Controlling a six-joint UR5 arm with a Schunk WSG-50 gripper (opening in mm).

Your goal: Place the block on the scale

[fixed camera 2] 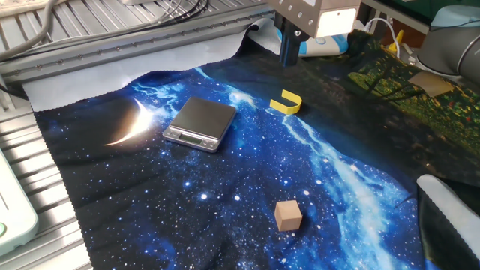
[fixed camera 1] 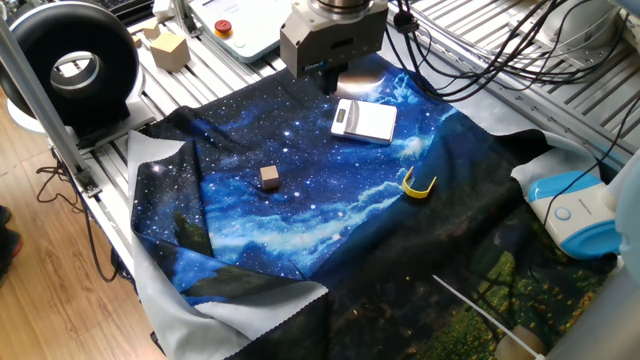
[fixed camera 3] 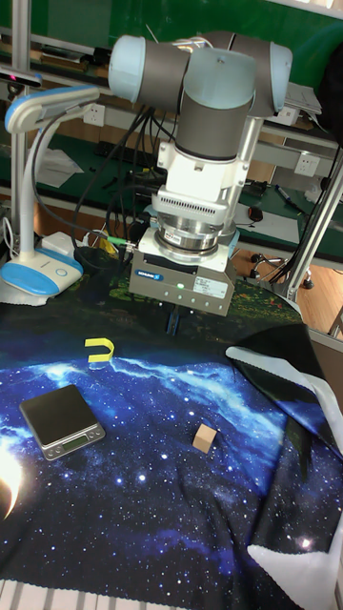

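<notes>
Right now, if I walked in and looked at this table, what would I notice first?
Probably the bright starry blue cloth spread over the table. Up above its far edge hangs the big grey robot arm with its end effector pointing down, holding nothing. On the cloth lie a small wooden block, a flat scale and a little yellow curved piece, all apart from each other.
</notes>
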